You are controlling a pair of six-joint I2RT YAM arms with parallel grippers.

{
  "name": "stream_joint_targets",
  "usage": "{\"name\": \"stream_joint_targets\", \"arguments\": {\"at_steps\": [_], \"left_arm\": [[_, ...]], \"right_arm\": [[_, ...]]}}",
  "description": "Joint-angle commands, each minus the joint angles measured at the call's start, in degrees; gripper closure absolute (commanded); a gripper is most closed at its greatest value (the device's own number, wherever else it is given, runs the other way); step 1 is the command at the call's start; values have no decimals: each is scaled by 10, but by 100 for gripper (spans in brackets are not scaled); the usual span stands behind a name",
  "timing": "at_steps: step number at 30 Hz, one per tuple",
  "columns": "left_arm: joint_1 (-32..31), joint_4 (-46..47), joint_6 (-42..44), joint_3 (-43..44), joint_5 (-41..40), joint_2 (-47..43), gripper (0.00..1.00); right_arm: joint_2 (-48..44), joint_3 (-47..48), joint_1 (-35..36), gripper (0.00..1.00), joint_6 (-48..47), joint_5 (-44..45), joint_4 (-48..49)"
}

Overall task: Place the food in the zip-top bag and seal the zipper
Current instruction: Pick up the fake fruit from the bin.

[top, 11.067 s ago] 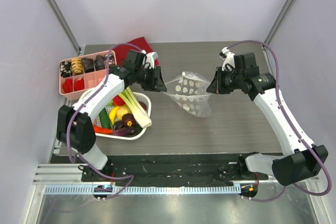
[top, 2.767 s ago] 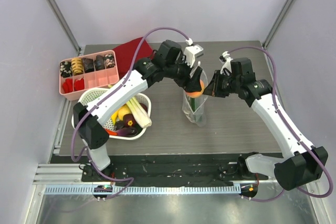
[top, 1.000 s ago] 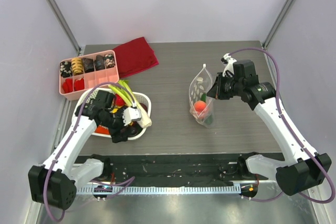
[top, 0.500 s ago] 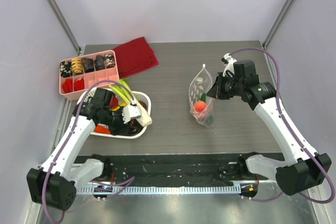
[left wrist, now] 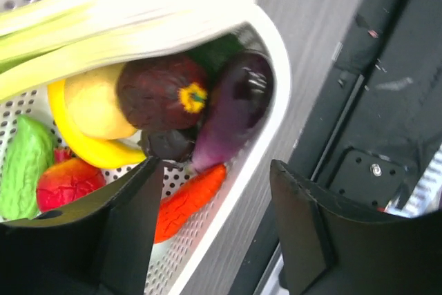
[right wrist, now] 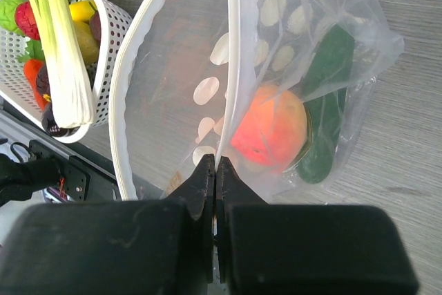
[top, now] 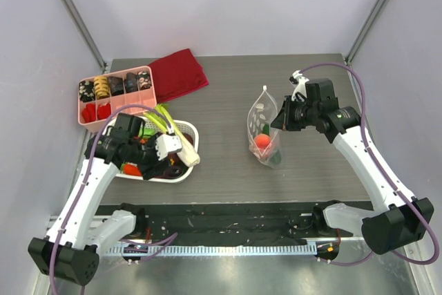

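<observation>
The zip-top bag (top: pixel 263 124) stands at mid-table with its mouth up, a peach (top: pixel 262 141) and a green cucumber (right wrist: pixel 324 101) inside. My right gripper (right wrist: pixel 215 164) is shut on one side of the zipper (right wrist: pixel 232 60), holding the mouth open; the other side bows away to the left. My left gripper (left wrist: pixel 214 198) hangs open over the near corner of the white basket (left wrist: pixel 275 94), nothing between its fingers. In the basket lie the leek (left wrist: pixel 124 18), eggplant (left wrist: pixel 231 112), banana (left wrist: pixel 83 146) and other food.
A pink compartment tray (top: pixel 114 94) sits at the far left with a red cloth (top: pixel 178 72) beside it. The black base strip (top: pixel 228 219) runs along the table's near edge, just past the basket.
My left gripper has moved well across to the basket and still holds nothing. The right gripper and the bag have barely moved.
</observation>
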Motion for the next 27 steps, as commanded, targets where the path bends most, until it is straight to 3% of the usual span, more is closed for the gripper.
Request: {"name": "stream_joint_targets", "arguments": {"at_steps": [1,3,6,11,19,27], "left_arm": [[1,121,-115,6,-90,45,30],[12,127,-128,26,-144,76,23],[72,135,-80,31,-162,97,17],[180,141,-3,37,-163,154,18],[196,253,60,27,-185,274,18],[195,275,92,23,-159,338,22]], "right_arm": [[-6,16,-1,99,-3,-5,7],[-10,15,-2,99,-4,-2,5],[-11,12,-1,99,-5,-3,5],[-8,6,-1,99,-4,-7,7],[-9,4,-1,99,-5,-4,12],[-14,0,-3,99,-6,0,10]]}}
